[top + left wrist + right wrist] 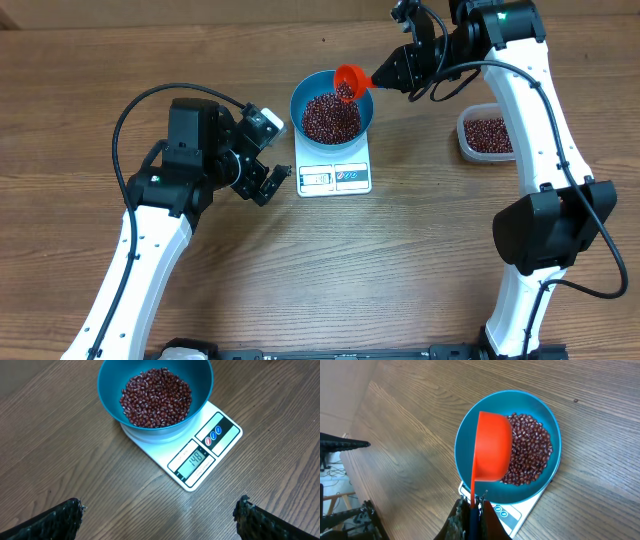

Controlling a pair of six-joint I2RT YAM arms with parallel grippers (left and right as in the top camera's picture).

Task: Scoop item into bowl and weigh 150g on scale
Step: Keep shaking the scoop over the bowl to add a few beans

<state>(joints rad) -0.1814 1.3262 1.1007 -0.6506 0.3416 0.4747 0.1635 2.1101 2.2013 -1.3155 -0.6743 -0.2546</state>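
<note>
One heap of beans [156,397] fills the middle of the one blue bowl [109,382], and the bowl sits on the far end of the single white scale [335,178], centre table. The display [196,458] reads 148. One red scoop [492,445] is tipped above the bowl's far right rim, with beans showing at its mouth. The right gripper [472,504] is clenched on the scoop's handle. The left gripper [272,182] is just left of the scale, jaws released and wide, grasping nothing. Well off to the right is one clear tub [462,135] with more beans inside, the right arm's cable looping near it. Nothing stands between the bowl and the left gripper.
</note>
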